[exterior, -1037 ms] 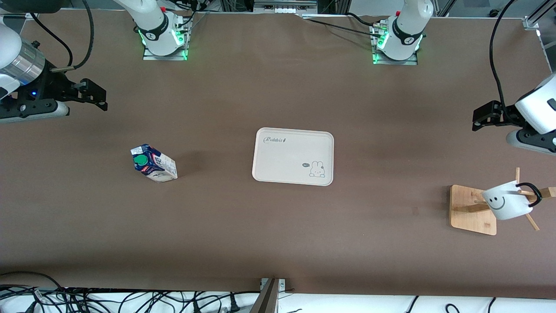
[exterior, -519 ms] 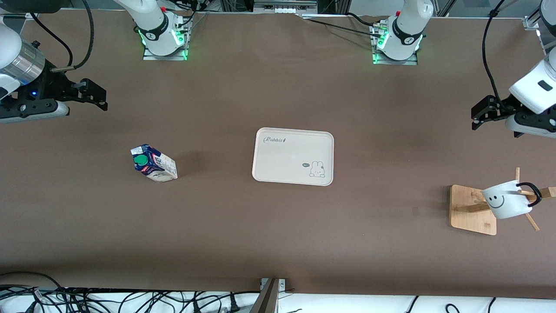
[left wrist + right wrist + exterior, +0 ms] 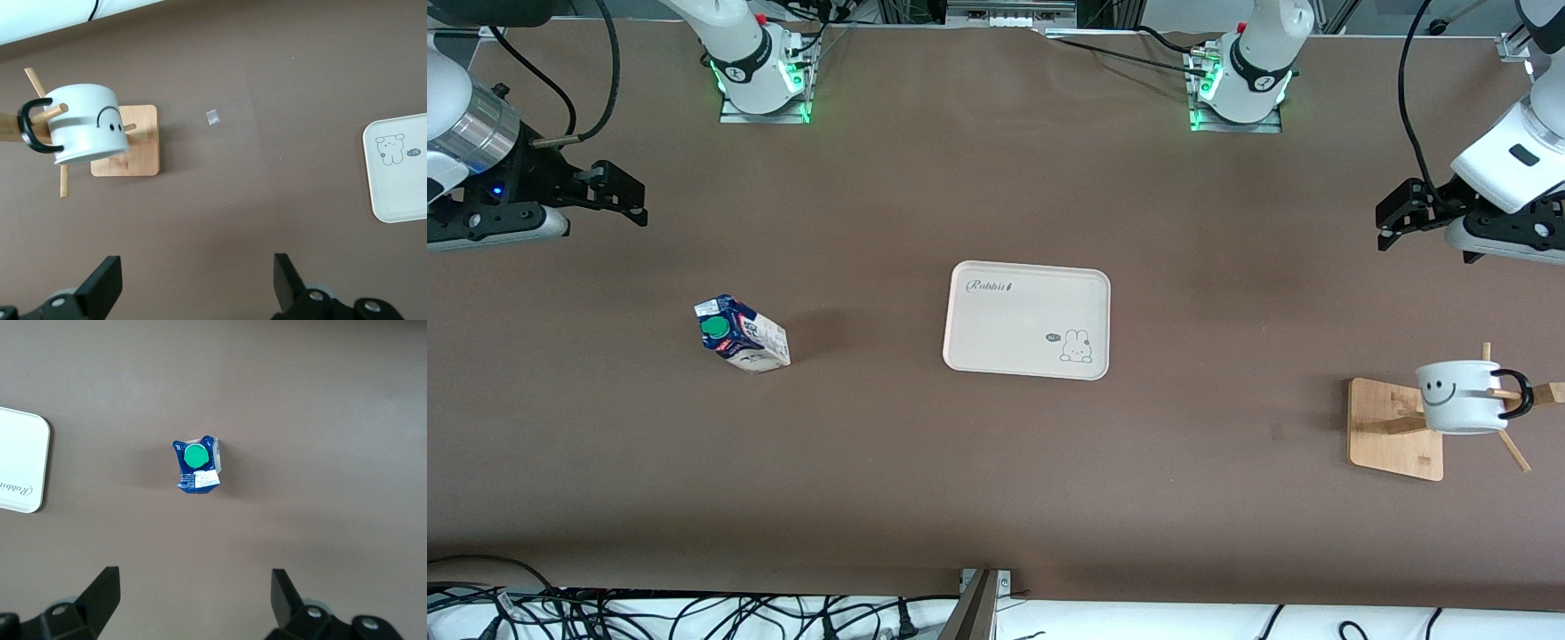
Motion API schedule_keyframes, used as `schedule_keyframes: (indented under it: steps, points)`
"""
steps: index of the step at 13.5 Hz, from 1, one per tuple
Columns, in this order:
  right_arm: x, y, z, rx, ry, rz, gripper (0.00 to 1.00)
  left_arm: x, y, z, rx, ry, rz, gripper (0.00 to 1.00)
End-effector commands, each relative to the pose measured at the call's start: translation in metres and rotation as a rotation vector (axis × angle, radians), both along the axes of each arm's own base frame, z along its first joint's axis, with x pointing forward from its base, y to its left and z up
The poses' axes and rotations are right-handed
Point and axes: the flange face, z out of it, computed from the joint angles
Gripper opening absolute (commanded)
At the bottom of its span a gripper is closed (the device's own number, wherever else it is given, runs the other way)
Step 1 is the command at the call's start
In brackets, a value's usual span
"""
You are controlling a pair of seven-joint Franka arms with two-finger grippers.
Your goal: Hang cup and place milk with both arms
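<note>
I have the cup (image 3: 1458, 404) already hanging by its black handle (image 3: 1519, 396) on a peg of the wooden rack (image 3: 1396, 429), at the left arm's end of the table, nearer the front camera than the tray (image 3: 1027, 320). So I judge that half done; what remains is the milk (image 3: 743, 335).

The milk stands upright on the bare table toward the right arm's end, well apart from the tray, its green cap (image 3: 196, 455) facing up in the right wrist view.

My left gripper (image 3: 1405, 213) hangs released and empty above the table at its own end, clear of the rack; in its wrist view both fingers (image 3: 100, 288) stand wide apart. I'd let that arm wait.

My right gripper (image 3: 609, 191) is also spread wide and empty, up over the table at its end, with the milk visible between its fingers (image 3: 99, 600) in the wrist view.

I expect the carton to be light if near empty, and its card walls to give under a hard squeeze. It looks tall and narrow, so a nudge could tip it. I'd take it across two flat sides of the body, below the sloped gable top and the cap, and close gently.
</note>
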Motion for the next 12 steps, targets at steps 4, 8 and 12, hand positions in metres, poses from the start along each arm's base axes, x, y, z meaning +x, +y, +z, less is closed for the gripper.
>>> schedule_keyframes:
  steps: [4, 8, 12]
  points:
    - [0.000, 0.002, 0.006, -0.001, -0.007, -0.012, 1.00, -0.008, -0.006, 0.035, -0.027, 0.010, 0.020, 1.00]
    - [0.000, 0.002, 0.006, 0.000, -0.002, -0.012, 1.00, -0.009, -0.013, 0.035, -0.104, 0.052, 0.016, 1.00]
    - [0.000, 0.001, 0.006, 0.000, 0.000, -0.014, 1.00, -0.008, -0.008, 0.036, -0.107, 0.051, 0.025, 1.00]
